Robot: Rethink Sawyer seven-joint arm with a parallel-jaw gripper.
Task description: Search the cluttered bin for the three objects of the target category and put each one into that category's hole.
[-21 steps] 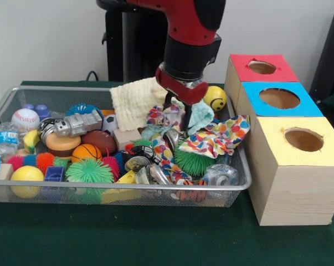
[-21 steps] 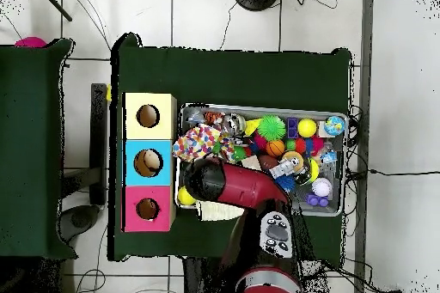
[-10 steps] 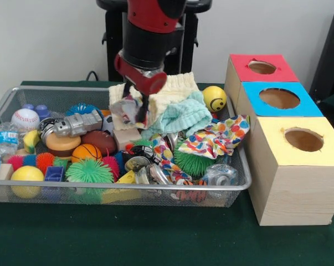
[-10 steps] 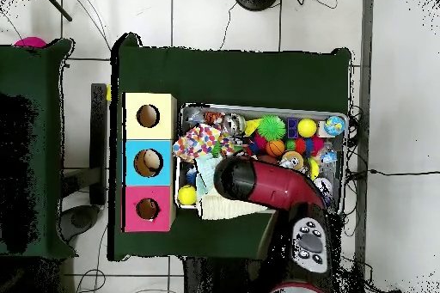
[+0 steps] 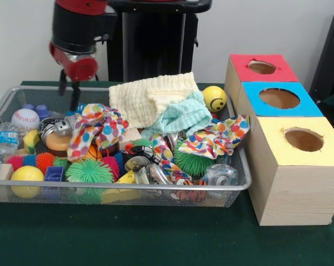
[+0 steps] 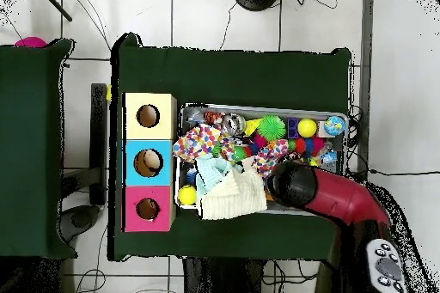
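Observation:
My gripper [image 5: 68,98] hangs open over the back left of the wire bin [image 5: 155,187], holding nothing. Just right of it and lower, a polka-dot cloth [image 5: 94,128] lies crumpled on the toys; in the overhead view this cloth [image 6: 271,154] sits beside the arm's end. A second polka-dot cloth [image 5: 217,136] drapes over the bin's right rim near the boxes. A cream cloth [image 5: 147,97] and a mint cloth [image 5: 181,115] lie at the back middle. The arm [image 6: 331,202] covers the gripper in the overhead view.
Three wooden boxes with round holes stand to the right of the bin: red [image 5: 261,67], blue [image 5: 280,98], yellow [image 5: 303,139]. The bin holds several balls, spiky toys, cans, a baseball [image 5: 25,118] and a yellow smiley ball [image 5: 214,97].
The gripper carried the polka-dot cloth leftward across the bin, let it go onto the toys, and rose to the back left, now with nothing in it.

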